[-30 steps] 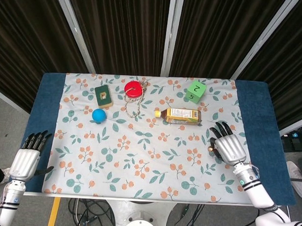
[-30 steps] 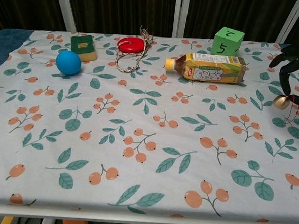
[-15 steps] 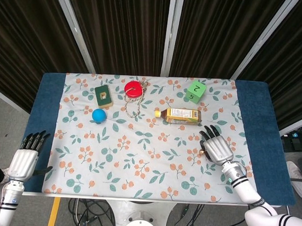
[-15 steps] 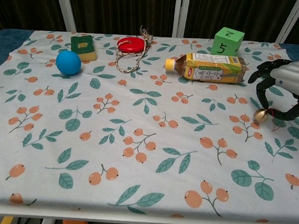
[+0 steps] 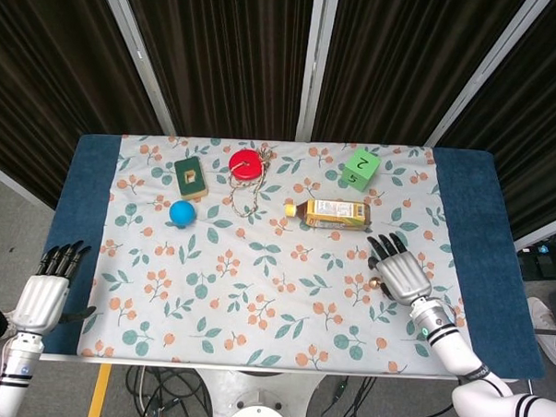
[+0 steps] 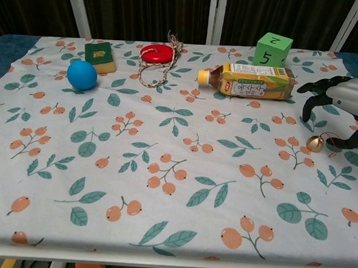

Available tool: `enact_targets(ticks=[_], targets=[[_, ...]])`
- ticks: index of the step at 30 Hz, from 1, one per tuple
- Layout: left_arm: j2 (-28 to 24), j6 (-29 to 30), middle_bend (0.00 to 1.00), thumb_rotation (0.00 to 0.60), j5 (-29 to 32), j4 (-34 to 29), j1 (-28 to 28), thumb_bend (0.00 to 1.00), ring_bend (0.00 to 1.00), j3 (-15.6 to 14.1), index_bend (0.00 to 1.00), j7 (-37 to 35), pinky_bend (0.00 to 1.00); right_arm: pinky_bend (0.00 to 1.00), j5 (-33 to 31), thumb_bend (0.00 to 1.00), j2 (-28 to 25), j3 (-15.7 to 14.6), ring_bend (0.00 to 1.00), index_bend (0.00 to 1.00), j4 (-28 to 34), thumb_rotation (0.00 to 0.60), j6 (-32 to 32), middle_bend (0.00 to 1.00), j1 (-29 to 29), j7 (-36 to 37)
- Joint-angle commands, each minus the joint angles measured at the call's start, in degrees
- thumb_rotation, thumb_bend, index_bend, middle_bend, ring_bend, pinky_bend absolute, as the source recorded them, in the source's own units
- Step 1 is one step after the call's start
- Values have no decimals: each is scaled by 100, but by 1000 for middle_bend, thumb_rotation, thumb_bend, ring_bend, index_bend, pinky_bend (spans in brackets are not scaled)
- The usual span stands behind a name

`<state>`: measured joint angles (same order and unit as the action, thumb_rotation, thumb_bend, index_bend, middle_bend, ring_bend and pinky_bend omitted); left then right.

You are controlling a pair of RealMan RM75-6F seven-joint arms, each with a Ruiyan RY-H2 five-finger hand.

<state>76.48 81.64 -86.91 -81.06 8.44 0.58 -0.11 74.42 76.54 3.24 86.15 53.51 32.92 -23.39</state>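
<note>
My right hand [image 5: 402,270] [image 6: 343,107] hovers over the front right of the flowered cloth, fingers spread and arched. A small brass bell [image 6: 315,143] [image 5: 374,284] with a red string lies on the cloth just under its fingertips; I see no finger closed on it. A yellow tea bottle [image 5: 329,213] [image 6: 249,80] lies on its side just beyond the hand. My left hand [image 5: 43,295] hangs off the table's front left corner, fingers straight, holding nothing; the chest view does not show it.
A green numbered cube [image 5: 361,168] [image 6: 272,50] stands behind the bottle. A red disc with a rope [image 5: 246,164] [image 6: 157,53], a green-topped block [image 5: 191,176] [image 6: 100,54] and a blue ball [image 5: 182,213] [image 6: 82,74] sit at the back left. Blue table edges [image 5: 90,191] flank the cloth.
My right hand moved left from the table's right side, bringing the bell along. Its fingers have now opened and the bell rests on the cloth. The left hand barely moved.
</note>
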Motion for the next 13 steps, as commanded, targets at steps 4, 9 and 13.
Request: enact_targets(ticks=[4, 9, 13], targets=[[-13, 22, 0, 600, -1, -35, -9, 0, 0, 4, 0, 43, 4, 0, 81, 149, -127, -12, 0, 0, 147, 600, 220, 1, -97, 131], [-46, 81, 0, 600, 6, -103, -43, 0, 0, 11, 0, 94, 4, 0, 636, 149, -637, -195, 0, 0, 614, 600, 1281, 0, -664, 426], [-99, 153, 0, 600, -7, -185, -57, 0, 0, 39, 0, 160, 4, 0, 963, 148, -982, -430, 0, 0, 668, 600, 2225, 0, -1329, 956]])
